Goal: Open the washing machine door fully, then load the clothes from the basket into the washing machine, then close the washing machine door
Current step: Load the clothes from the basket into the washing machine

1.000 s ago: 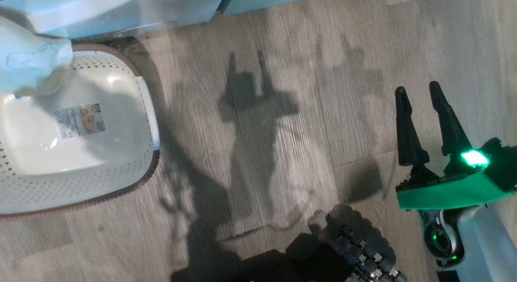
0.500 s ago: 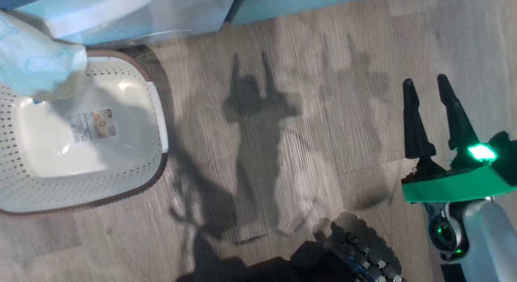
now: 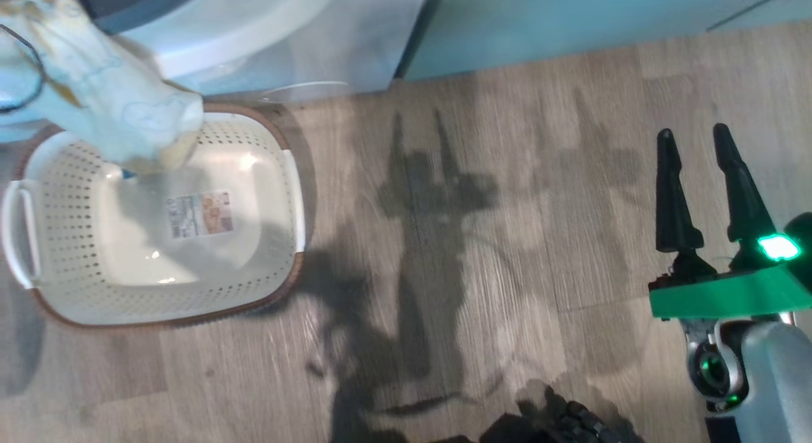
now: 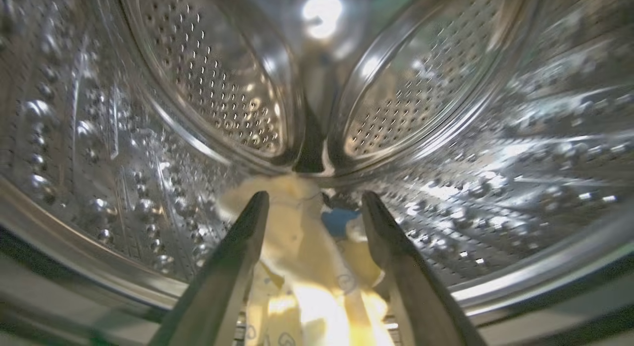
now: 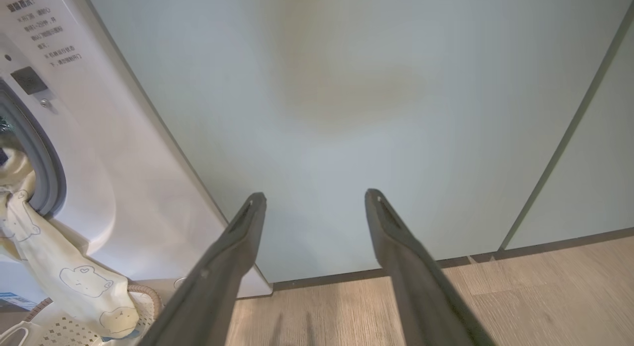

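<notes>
Left wrist view looks into the shiny perforated steel drum (image 4: 213, 83) of the white front-loading washing machine (image 5: 129, 177). My left end effector (image 4: 312, 198) sits there with its fingers spread, the pale yellow and cream printed clothes (image 4: 297, 237) lying loose between them. One garment trails out over the grey gasket (image 5: 52, 177) toward the cream perforated plastic basket (image 3: 70, 284). I judge I should gather that tail and push it deep before backing out, so the door cannot pinch it. My right end effector (image 3: 692, 131) hangs open above the wooden floor (image 3: 571, 367), well apart.
</notes>
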`<state>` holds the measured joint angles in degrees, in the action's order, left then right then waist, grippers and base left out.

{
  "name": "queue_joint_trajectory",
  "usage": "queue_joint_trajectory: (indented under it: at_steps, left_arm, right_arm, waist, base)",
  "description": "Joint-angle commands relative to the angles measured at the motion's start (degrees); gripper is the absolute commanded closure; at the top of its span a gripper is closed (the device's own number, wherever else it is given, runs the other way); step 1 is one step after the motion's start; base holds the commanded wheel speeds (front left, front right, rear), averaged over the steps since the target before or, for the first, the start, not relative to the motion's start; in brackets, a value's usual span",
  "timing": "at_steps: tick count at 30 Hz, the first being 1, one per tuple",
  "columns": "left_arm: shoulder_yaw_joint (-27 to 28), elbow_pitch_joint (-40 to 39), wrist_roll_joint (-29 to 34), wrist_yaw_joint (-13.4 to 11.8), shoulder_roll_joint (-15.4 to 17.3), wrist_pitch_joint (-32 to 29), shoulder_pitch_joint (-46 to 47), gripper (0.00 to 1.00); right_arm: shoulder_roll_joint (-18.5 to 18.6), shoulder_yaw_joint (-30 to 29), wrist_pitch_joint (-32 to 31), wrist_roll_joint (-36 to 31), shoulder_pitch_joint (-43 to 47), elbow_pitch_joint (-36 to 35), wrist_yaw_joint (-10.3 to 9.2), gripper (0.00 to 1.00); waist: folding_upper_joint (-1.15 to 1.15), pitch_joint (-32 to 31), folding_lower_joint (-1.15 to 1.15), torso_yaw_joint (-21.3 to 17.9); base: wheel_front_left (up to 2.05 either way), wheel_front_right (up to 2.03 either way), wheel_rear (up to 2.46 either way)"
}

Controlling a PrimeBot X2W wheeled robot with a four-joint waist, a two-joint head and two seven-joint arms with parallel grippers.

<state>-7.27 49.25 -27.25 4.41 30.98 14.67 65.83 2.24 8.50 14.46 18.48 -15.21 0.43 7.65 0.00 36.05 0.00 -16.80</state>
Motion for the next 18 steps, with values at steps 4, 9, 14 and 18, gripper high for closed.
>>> queue_joint_trajectory:
  at_steps: [4,9,14,18]
  left_arm:
    - [4.9,-13.3,1.0,-2.7,0.5,0.3,-10.3,0.00]
    - [7.6,-33.2,4.1,-8.9,-4.7,0.3,-29.4,0.00]
    - [6.7,-46.0,6.2,-13.8,-8.6,0.0,-43.3,0.00]
    - [5.6,-52.8,7.5,-16.8,-10.4,-1.2,-51.0,0.00]
  right_arm:
    - [0.6,-0.4,0.5,-1.2,2.5,-1.5,-0.16,0.00]
    - [0.6,-1.3,0.5,-2.7,4.2,-1.5,-0.16,0.00]
    - [0.6,-1.7,0.5,-3.9,5.7,-0.8,-0.16,0.00]
    - [0.6,-1.8,0.5,-4.7,6.8,-0.3,-0.16,0.00]
  waist:
    - [0.00,-2.5,0.00,2.2]
    - [0.00,-5.9,0.00,4.3]
    - [0.00,-9.0,0.00,5.6]
    - [0.00,-11.4,0.00,6.7]
  base:
    - [0.00,0.00,0.00]
    - [0.00,0.00,0.00]
    - [0.00,0.00,0.00]
    - [0.00,0.00,0.00]
